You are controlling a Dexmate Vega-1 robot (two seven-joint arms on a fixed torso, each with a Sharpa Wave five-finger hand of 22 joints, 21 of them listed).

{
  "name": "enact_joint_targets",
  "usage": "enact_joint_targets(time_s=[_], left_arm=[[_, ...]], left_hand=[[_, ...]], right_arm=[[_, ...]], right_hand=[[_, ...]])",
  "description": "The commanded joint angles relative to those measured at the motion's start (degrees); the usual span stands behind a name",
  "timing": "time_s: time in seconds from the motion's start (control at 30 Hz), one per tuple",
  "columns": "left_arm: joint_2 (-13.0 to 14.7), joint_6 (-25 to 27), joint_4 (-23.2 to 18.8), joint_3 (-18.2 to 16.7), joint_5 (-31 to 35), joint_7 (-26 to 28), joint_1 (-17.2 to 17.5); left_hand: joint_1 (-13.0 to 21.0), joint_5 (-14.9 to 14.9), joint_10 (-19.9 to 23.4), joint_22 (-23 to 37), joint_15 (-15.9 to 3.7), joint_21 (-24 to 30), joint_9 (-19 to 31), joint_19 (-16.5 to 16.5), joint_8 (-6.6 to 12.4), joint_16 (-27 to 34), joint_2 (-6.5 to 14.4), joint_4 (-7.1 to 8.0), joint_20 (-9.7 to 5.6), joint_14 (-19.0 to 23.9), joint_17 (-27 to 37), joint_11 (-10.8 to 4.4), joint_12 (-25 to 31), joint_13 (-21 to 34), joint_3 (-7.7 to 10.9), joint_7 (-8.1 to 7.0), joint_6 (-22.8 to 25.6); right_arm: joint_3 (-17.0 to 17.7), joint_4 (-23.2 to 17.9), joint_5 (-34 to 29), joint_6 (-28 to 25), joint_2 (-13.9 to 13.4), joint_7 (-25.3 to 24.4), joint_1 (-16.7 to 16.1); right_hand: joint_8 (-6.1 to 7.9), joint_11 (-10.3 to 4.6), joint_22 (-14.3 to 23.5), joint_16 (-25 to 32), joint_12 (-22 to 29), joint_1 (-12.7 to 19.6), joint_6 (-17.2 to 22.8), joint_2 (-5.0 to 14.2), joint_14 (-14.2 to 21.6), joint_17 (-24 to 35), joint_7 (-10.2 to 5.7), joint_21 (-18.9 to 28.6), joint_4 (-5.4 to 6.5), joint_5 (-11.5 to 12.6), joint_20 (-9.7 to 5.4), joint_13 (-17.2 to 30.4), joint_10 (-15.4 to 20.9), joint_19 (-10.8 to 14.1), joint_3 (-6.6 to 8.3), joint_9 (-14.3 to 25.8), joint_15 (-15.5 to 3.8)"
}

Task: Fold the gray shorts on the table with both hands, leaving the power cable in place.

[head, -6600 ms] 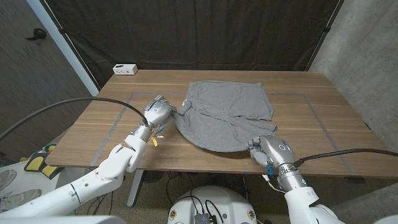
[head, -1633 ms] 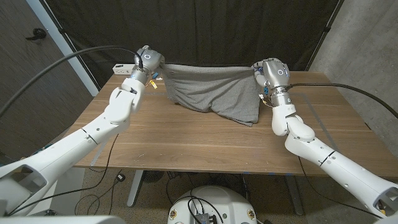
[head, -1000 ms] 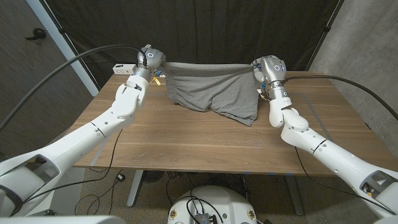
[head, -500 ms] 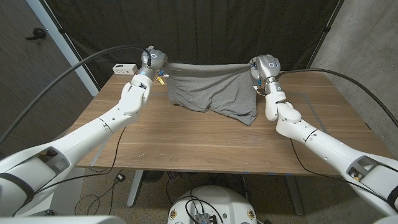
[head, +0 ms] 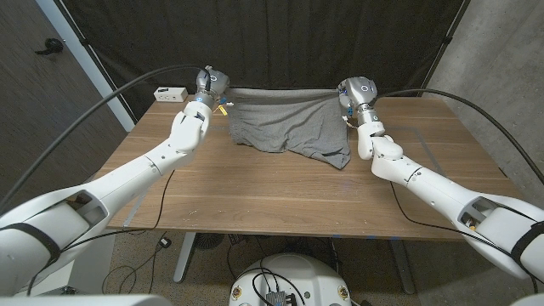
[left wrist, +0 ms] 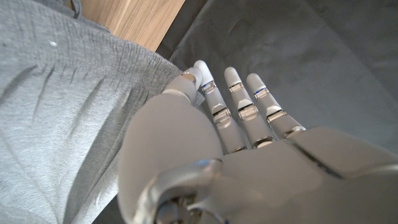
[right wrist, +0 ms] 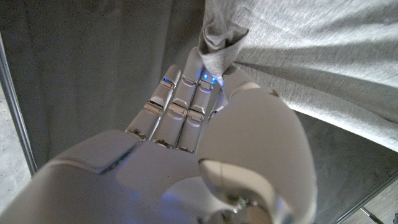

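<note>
carried the gray shorts [head: 289, 127] farther over the surface [head: 280, 200], left hand [head: 212, 84] and right hand [head: 353, 90] pinching its corners, ready for folding.

Near half of table [head: 280, 200]: bare wood, open to either hand.
Far edge: gray shorts [head: 293, 127] hang stretched between left hand [head: 212, 85] and right hand [head: 351, 90], barring the way across.
Far left corner: white power strip [head: 170, 92] sits near the left hand.
</note>
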Motion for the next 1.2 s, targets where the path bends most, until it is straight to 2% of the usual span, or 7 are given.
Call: enact_joint_targets(time_s=[0.03,0.47,0.57,0.7,0.93,1.2], left_arm=[[-2.6,0.6,6.5,3.4,-1.4,2.0,-3.4],[-7.2,1.5,17.2,7.6,-6.0,6.4,-6.9],[-8.0,2.2,19.0,8.5,-7.0,7.6,-7.4],[-9.3,2.8,21.8,9.9,-8.5,8.9,-8.3],[-11.4,3.5,26.5,12.8,-10.4,11.1,-9.8],[-15.9,4.9,34.8,16.3,-12.8,15.8,-12.1]], left_hand=[[1.6,-1.5,2.9,0.2,-9.88,1.1,-0.8,0.4,-0.66,0.9,0.0,-0.84,-0.83,0.7,0.9,-1.84,5.0,14.7,-0.55,3.73,4.6],[2.4,-4.1,2.8,0.3,-9.75,2.7,-2.6,0.7,-2.27,1.1,0.2,-1.08,-1.09,0.8,1.5,-1.67,4.4,14.2,-1.18,4.41,4.8],[2.8,-4.8,3.2,0.3,-9.8,3.2,-3.1,0.9,-2.9,1.3,0.1,-1.33,-1.48,1.0,1.7,-1.87,4.3,13.8,-1.35,3.48,4.5],[3.2,-5.6,3.6,0.3,-9.87,3.8,-3.7,1.1,-3.56,1.4,0.0,-1.59,-1.77,1.2,1.8,-2.0,3.9,13.0,-1.52,3.28,4.4],[3.6,-6.4,3.7,0.3,-9.89,4.3,-4.3,1.2,-4.22,1.5,-0.1,-1.78,-1.9,1.4,2.0,-1.97,3.5,12.4,-1.73,3.27,4.4],[4.4,-7.5,4.2,0.2,-9.92,5.1,-5.2,1.3,-5.05,2.0,-0.3,-2.14,-2.04,2.0,2.4,-2.07,2.9,11.3,-2.08,3.42,4.9]], right_arm=[[-4.0,7.2,1.1,0.5,2.8,0.0,4.5],[-9.3,16.5,1.6,1.3,7.0,0.1,9.2],[-10.6,18.8,1.7,2.1,7.8,-0.2,10.3],[-12.1,21.6,1.9,2.3,9.1,-0.3,11.5],[-14.2,24.9,2.7,2.7,10.4,0.1,13.1],[-16.5,27.5,3.4,2.1,11.7,1.7,14.6]], right_hand=[[0.37,-0.04,0.1,-0.1,0.0,0.3,0.9,-0.01,0.6,0.4,0.51,0.4,-0.03,0.4,-0.24,-0.1,0.2,0.0,0.44,0.2,-5.03],[-0.04,-0.21,0.1,0.1,-0.5,0.2,0.4,0.05,0.5,1.2,0.16,0.7,0.01,0.2,-0.28,-0.7,0.2,0.0,0.43,0.1,-5.1],[-0.19,-0.18,0.1,0.2,-0.6,0.2,0.1,0.18,0.5,1.4,0.13,0.7,0.01,0.1,-0.32,-0.9,0.2,-0.1,0.46,0.1,-5.18],[-0.34,-0.32,0.1,0.2,-0.7,0.3,-0.2,0.3,0.3,1.6,-0.09,0.7,-0.01,0.1,-0.37,-1.0,0.1,-0.1,0.5,0.1,-5.25],[-0.64,-0.55,0.1,0.2,-1.2,0.4,-0.8,0.45,0.1,2.1,-0.35,0.9,-0.06,-0.1,-0.44,-1.6,-0.1,-0.2,0.56,0.1,-5.33],[-0.79,-0.42,0.0,0.1,-1.7,0.6,-1.2,0.7,-0.1,2.5,-0.46,1.0,-0.11,-0.4,-0.6,-2.2,-0.6,-0.3,0.68,0.0,-5.44]])
